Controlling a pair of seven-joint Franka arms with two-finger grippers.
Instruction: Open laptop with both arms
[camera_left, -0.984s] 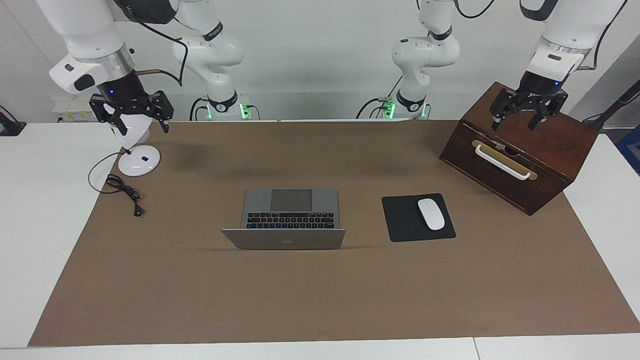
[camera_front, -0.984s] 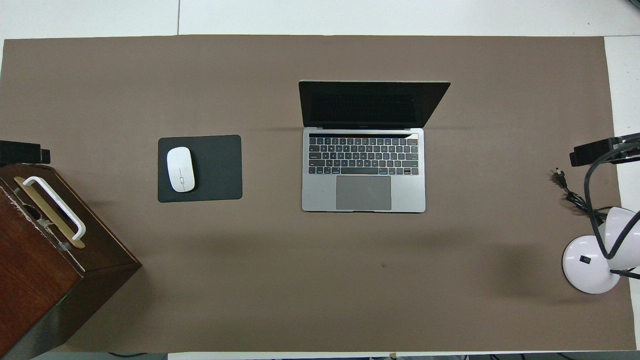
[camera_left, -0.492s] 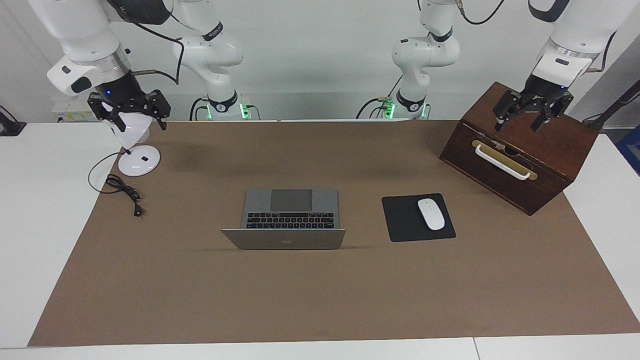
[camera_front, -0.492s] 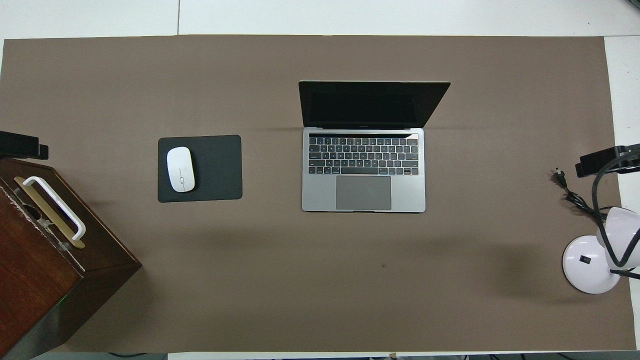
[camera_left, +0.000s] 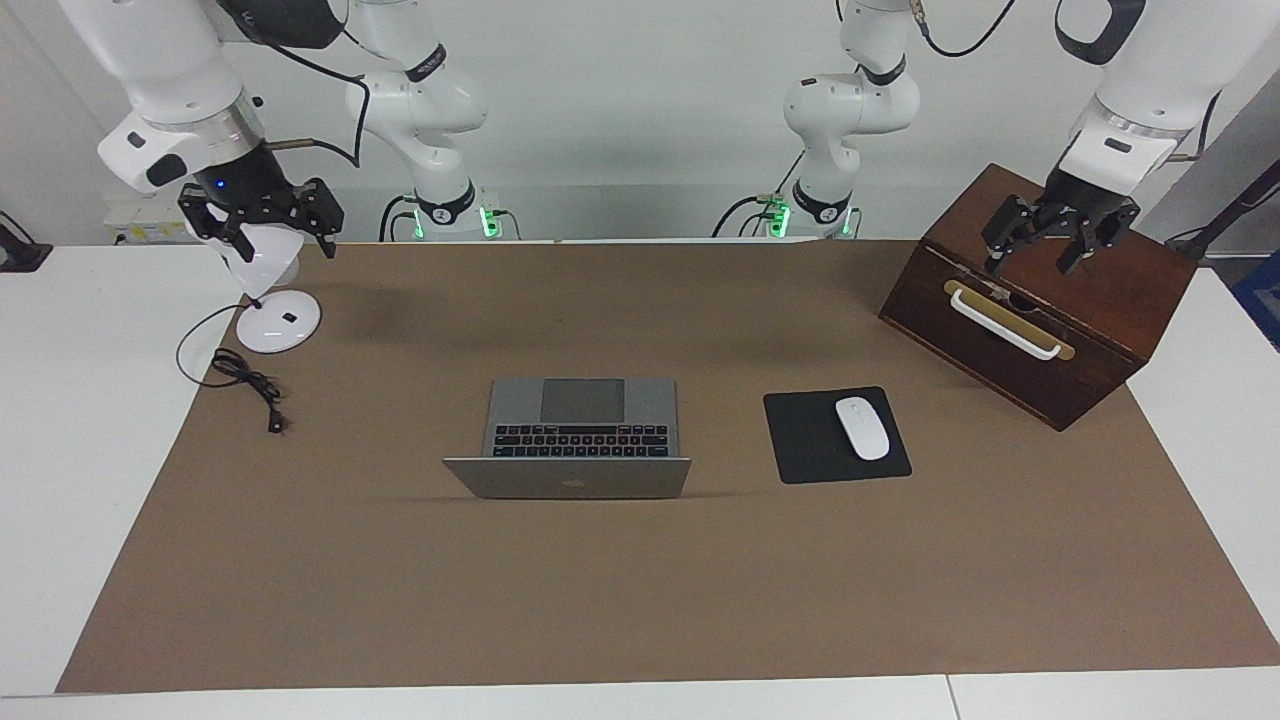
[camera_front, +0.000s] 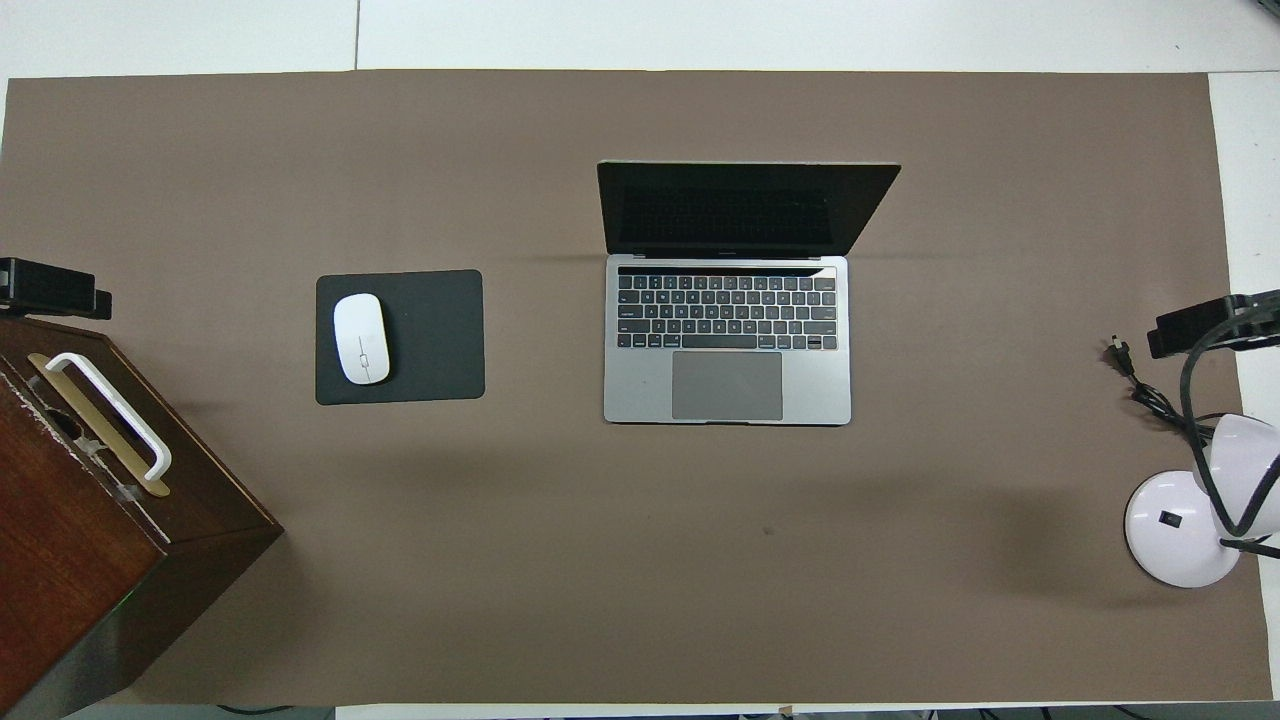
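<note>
White table (camera_left: 60, 420) under brown mat (camera_left: 640, 600): laptop (camera_left: 580, 430), mouse pad (camera_left: 815, 450), wooden box (camera_left: 1080, 330), lamp (camera_left: 275, 320).

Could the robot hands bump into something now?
Maybe. The left gripper hangs open just over the wooden box, so dropping could knock it. The right gripper hangs open over the white lamp and might tip it. The laptop is already open, apart from both.

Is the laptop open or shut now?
Open. The laptop has its lid raised; its keys and dark screen show from overhead.
</note>
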